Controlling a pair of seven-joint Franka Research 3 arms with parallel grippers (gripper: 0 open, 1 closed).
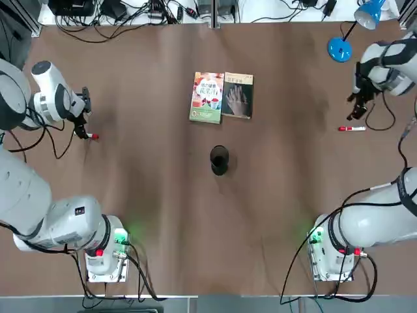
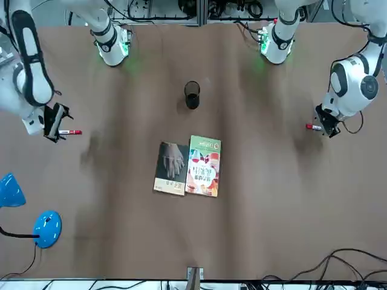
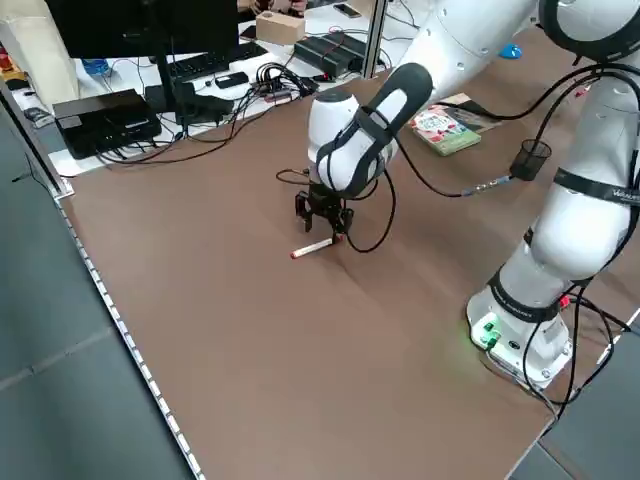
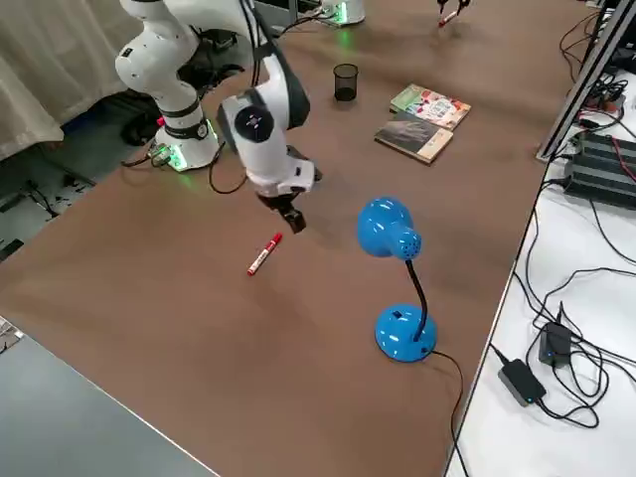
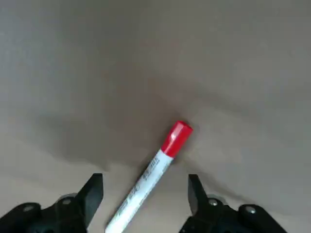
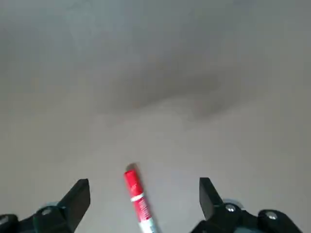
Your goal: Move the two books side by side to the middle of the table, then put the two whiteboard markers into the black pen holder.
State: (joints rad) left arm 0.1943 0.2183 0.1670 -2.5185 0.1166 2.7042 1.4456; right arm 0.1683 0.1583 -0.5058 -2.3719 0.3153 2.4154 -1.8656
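The two books are lying side by side on the brown table [image 1: 280,195], toward its far half as the robot faces it. The colourful book [image 1: 207,98], white, red and green, is on the left, and the dark grey book [image 1: 237,96] with a pale hand on its cover is just beside it on the right. The black pen holder [image 1: 219,160] is standing upright nearer the robot than the books, apart from them.

The left gripper [image 5: 146,201] is hovering low at the left side of the table, its two fingers spread apart with a marker lying between them. That left marker [image 5: 149,177] is a white pen with a red cap, resting on the tabletop, and nothing is being pinched.

The right gripper [image 6: 145,204] is hovering near the right edge of the table, its fingers also spread wide and holding nothing. The right marker [image 1: 352,128], white with a red cap too, is lying on the table close by, its capped end pointing toward the middle.

A blue desk lamp [image 4: 404,332] is standing at the far right corner area, and black cables [image 1: 104,26] are running along the far edge.
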